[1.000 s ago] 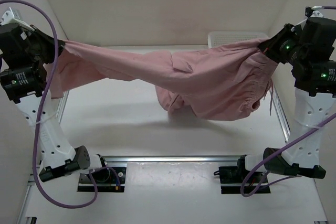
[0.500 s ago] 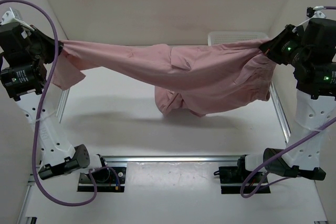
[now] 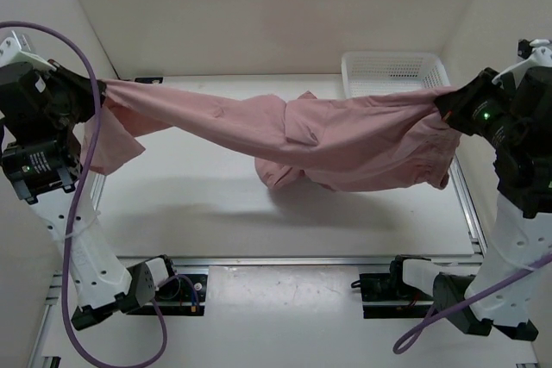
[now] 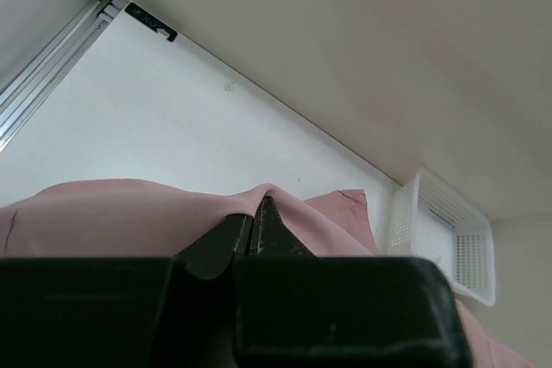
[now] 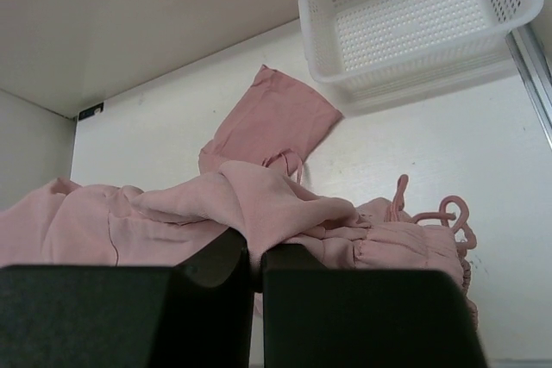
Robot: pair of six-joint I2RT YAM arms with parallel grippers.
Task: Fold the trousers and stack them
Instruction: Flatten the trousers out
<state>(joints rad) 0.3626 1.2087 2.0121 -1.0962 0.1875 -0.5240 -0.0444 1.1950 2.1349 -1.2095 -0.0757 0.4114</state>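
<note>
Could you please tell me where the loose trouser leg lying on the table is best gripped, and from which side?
Probably its leg end, lying flat on the table near the basket: pinch the free edge from above. The rest of the trousers hangs stretched between the left gripper and right gripper, both shut on it.

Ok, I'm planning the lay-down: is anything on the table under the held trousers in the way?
Nothing visible. The left gripper and right gripper hold the trousers over bare table; the white basket sits in the far right corner, behind their right end.
</note>
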